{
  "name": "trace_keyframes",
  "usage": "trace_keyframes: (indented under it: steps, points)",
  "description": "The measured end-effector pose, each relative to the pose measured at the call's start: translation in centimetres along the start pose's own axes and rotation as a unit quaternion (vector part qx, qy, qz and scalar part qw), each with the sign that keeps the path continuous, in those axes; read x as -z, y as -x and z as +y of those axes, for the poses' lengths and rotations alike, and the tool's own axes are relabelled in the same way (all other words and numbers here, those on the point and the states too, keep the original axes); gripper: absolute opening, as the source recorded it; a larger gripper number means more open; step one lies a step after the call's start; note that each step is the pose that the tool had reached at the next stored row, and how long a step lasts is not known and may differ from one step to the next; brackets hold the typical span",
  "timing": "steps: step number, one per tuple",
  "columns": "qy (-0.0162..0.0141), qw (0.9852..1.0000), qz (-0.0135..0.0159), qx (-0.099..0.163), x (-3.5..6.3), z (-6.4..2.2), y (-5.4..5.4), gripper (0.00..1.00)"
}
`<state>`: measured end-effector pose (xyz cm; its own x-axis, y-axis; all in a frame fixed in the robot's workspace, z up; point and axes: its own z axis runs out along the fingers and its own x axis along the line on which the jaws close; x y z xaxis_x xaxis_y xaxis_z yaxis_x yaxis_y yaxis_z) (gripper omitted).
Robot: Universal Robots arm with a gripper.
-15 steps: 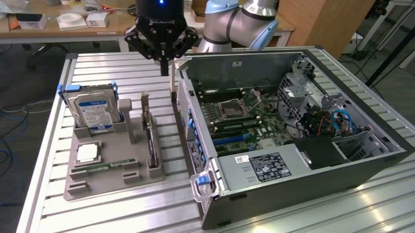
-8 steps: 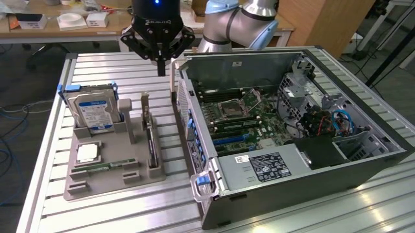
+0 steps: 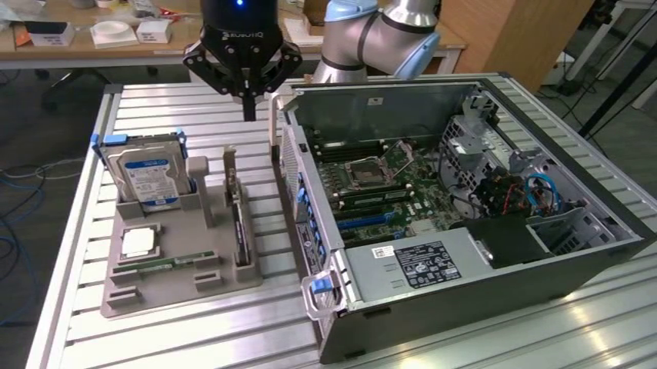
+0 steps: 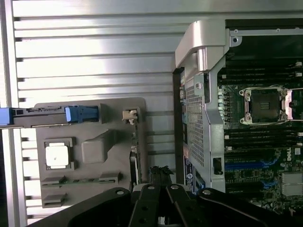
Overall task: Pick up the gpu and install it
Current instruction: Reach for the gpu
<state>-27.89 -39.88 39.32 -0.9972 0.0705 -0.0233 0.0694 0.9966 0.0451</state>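
The slatted metal worktop (image 3: 154, 346) runs closest to the lens. On it, from about 3 to 5 o'clock in the exterior view, lies an open computer case (image 3: 462, 307) on its side with the motherboard (image 3: 411, 192) exposed. A grey parts holder (image 3: 175, 288) sits at 8 o'clock, just beside the case. In the holder a hard drive (image 3: 147, 178) stands upright at 9 o'clock. The gpu (image 3: 240, 231) stands on edge in the slot on the side nearest the case, not yet lifted. The likeliest trouble, as I judge it, comes from how thin the card is and how snugly it sits. A grip off its middle could tilt it and bind it in the slot, and fingers that come down drawn together would press on its top edge rather than straddle it. The case wall is close to that slot, so the hand's outer linkages could also knock the case rim. The hand (image 3: 249, 111) hangs at 11 o'clock, beyond the holder's far end and apart from the gpu. Its fingers are drawn fully together into one point, gripping nothing and touching nothing.
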Motion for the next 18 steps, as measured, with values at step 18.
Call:
trace_keyframes:
  steps: [18]
  points:
    - [0.0000, 1.0000, 0.0000, 0.000, 0.05, -0.12, -1.8, 0.11]
